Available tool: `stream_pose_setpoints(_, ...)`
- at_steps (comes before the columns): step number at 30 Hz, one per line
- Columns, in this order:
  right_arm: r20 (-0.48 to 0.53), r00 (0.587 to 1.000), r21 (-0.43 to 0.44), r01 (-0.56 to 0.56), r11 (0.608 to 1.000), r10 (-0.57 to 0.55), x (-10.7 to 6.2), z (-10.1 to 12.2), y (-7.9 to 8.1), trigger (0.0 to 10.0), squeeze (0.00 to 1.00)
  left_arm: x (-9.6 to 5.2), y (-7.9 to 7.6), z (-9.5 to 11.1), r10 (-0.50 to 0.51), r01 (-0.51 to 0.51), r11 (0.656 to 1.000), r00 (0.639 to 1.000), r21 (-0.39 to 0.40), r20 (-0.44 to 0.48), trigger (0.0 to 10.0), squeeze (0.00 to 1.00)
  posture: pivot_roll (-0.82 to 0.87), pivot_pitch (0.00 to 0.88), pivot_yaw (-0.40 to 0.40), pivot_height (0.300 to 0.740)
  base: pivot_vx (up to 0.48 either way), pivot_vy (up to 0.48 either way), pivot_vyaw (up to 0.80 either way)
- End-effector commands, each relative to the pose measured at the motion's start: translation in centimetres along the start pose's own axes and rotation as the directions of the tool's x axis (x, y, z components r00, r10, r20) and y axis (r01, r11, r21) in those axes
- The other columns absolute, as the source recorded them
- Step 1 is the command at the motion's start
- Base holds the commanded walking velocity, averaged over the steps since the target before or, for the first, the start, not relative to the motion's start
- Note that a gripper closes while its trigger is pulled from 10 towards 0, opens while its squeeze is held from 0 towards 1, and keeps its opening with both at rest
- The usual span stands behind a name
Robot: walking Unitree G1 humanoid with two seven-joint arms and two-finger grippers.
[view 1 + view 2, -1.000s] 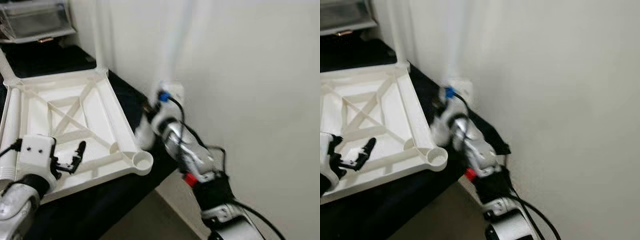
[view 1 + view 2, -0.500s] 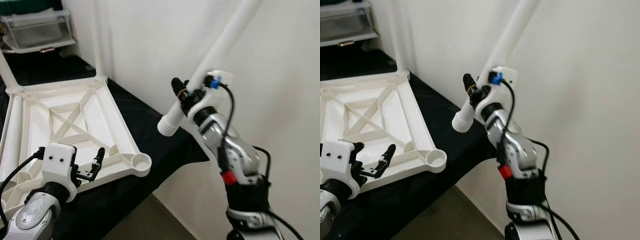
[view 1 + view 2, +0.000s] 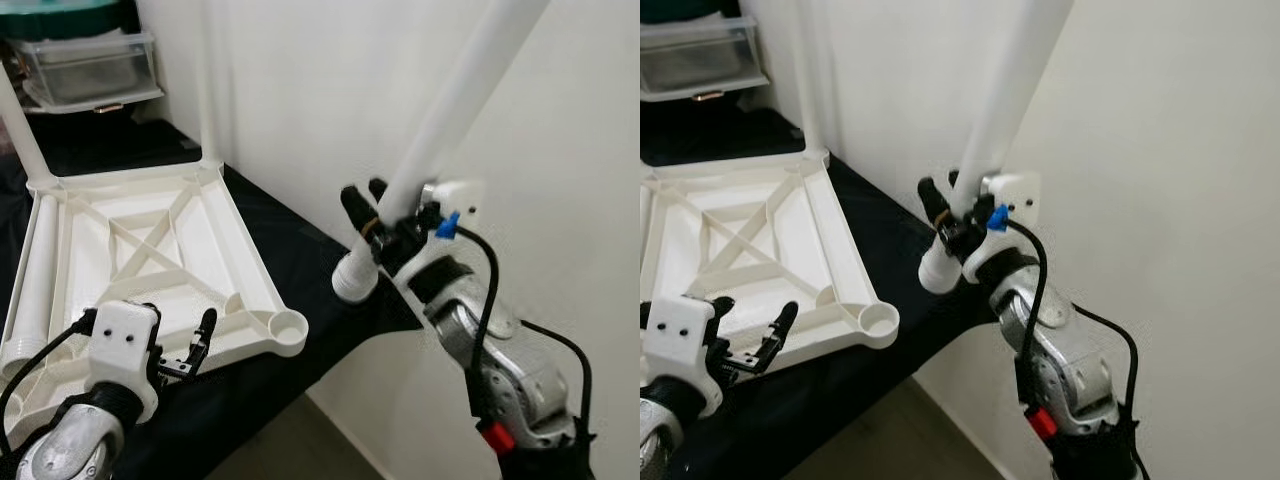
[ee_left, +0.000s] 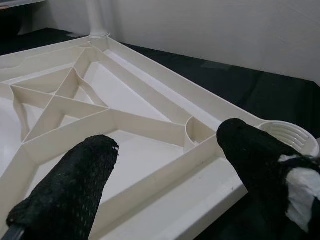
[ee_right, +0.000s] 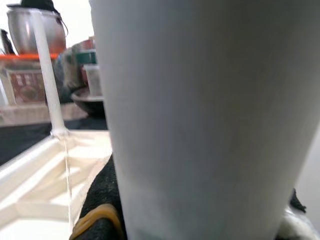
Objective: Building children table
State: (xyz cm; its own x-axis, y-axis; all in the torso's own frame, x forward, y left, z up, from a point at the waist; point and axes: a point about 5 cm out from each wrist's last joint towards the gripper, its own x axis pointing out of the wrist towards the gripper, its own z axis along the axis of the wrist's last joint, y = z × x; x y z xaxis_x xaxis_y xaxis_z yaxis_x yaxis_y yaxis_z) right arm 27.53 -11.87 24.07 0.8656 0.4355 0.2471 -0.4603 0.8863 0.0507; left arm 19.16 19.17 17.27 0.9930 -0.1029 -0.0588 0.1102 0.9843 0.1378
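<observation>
the white plastic tabletop lies upside down on the black worktop, ribs crossing, round socket at its near corner. the right end effector grips a white tube leg aslant above the edge. the left end effector hovers released by the socket.

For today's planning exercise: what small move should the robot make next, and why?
Probably bring the right pincer left and down, so the leg's lower end nears the empty corner socket. The leg is gripped, tilted, off the tabletop's edge; the open left pincer hovers beside that socket.
</observation>
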Motion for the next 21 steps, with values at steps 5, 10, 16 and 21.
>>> stream_pose_setpoints(5, -0.005, 0.998, -0.022, 0.058, 0.998, -0.058, -1.1, 0.3, -0.7, 10.0, 0.0, -0.3, -0.7, -0.2, 0.003, -0.003, 1.0, 1.0, -0.002, 0.001, 10.0, 0.0, 0.04, 0.0, -0.088, 0.74, 0.0, 0.0, 0.0)
stream_pose_setpoints(10, 0.012, 0.993, -0.025, 0.118, 0.993, -0.118, -1.3, 0.1, -1.3, 10.0, 0.0, -0.1, -1.0, 0.0, -0.009, 0.009, 1.0, 1.0, 0.004, 0.013, 10.0, 0.0, 0.04, 0.0, -0.086, 0.74, 0.0, 0.251, 0.0)
stream_pose_setpoints(16, 0.013, 0.991, -0.023, 0.132, 0.991, -0.132, -1.2, -0.1, -1.2, 10.0, 0.0, 0.1, -0.9, 0.2, -0.002, 0.001, 1.0, 1.0, 0.012, 0.031, 10.0, 0.0, 0.05, 0.0, -0.089, 0.74, 0.0, 0.153, 0.0)
stream_pose_setpoints(21, 0.015, 0.991, -0.011, 0.134, 0.991, -0.134, -0.9, -0.2, -1.0, 10.0, 0.0, 0.1, -1.2, 0.1, -0.002, 0.002, 1.0, 0.999, 0.018, 0.038, 10.0, 0.0, 0.05, 0.0, -0.092, 0.74, 0.0, 0.0, 0.0)
